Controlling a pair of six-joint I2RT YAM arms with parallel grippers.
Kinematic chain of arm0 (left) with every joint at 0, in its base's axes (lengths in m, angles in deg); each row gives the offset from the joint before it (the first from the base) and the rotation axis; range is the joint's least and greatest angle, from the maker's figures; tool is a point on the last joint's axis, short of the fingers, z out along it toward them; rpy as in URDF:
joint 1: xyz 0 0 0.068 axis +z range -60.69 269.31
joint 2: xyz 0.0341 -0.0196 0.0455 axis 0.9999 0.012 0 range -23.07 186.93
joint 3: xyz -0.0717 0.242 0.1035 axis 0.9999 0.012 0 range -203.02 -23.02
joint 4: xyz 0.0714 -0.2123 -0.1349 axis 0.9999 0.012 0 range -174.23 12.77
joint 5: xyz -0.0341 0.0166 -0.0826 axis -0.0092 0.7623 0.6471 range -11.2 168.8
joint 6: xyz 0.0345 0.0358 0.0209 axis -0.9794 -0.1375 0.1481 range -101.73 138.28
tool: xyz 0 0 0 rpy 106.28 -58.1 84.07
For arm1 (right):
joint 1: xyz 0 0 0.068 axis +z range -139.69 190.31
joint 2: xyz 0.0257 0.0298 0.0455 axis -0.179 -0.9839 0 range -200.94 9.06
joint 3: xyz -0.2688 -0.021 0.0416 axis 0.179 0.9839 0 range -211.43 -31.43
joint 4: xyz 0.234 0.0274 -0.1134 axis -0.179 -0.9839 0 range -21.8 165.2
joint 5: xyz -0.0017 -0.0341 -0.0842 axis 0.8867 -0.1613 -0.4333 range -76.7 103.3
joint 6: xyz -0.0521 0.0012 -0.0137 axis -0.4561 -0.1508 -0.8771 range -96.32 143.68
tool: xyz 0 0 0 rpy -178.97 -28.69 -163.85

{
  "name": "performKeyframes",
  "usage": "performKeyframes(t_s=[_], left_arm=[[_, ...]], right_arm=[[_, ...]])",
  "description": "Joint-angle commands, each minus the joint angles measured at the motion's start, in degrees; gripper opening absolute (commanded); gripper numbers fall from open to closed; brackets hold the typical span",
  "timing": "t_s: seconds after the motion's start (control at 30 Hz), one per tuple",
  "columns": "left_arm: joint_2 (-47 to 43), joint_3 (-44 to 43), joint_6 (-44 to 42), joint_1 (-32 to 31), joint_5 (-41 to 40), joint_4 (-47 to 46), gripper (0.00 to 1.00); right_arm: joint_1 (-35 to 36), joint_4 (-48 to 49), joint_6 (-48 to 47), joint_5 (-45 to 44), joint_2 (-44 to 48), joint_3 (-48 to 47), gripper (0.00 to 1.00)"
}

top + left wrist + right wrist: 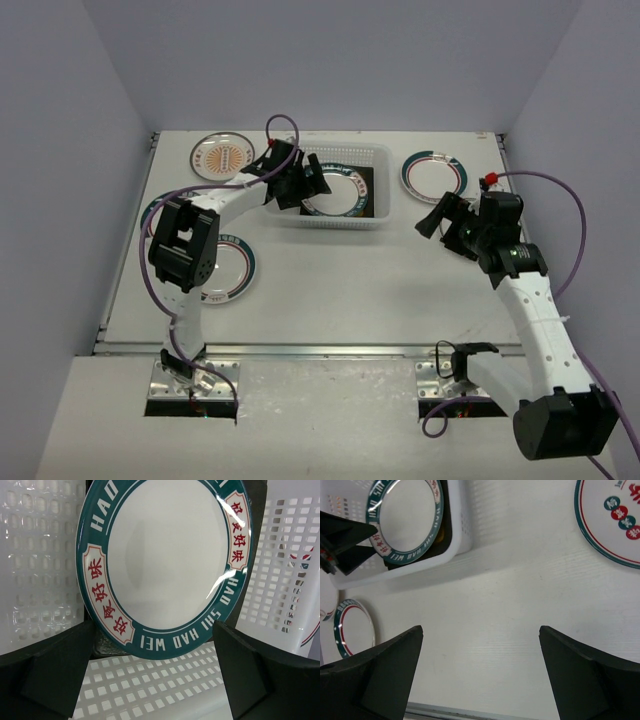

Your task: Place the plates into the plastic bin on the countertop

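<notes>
I am hovering the left gripper (303,184), jaws apart, over the teal-rimmed plate (333,194) lying in the plastic bin (335,225), while the right gripper (446,222), likewise spread and empty, is sitting just short of the red-and-teal plate (433,176) on the countertop (350,290), so I am judging the left arm the nearer one.

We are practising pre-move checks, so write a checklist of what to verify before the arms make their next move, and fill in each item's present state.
1. Left gripper open, not gripping the teal-rimmed plate: ok, fingers apart, plate beyond them.
2. That plate fully inside the plastic bin: ok, lying on the dark square plate.
3. Right gripper open and empty: ok, above bare countertop.
4. Another plate near the right gripper: ok, the dotted plate lies outside the bin.
5. Left arm has a free way out of the bin: cannot tell.
</notes>
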Motion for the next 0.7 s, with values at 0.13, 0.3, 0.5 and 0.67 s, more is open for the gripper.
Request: performKeyframes(t_s=[0.13,0.3,0.5,0.67], left_arm=[[-3.1,-2.9,-2.2,-1.2,-4.3,2.5,1.00],[-2.3,-4.3,-4.3,-1.9,-2.4,3.9,1.00],[-0.9,-4.5,-5.1,-4.0,-3.3,4.1,1.00],[-4.4,-4.1,-5.3,-4.4,-12.0,6.0,1.00]], right_arm=[[-0.1,3.8,5.1,-6.7,0.8,1.2,0.99],[-0.2,3.1,10.4,-11.4,0.8,2.8,0.99],[-0.2,2.6,15.0,-16.7,2.4,5.4,0.99],[-0.1,2.1,14.9,-16.9,2.9,6.0,0.99]])
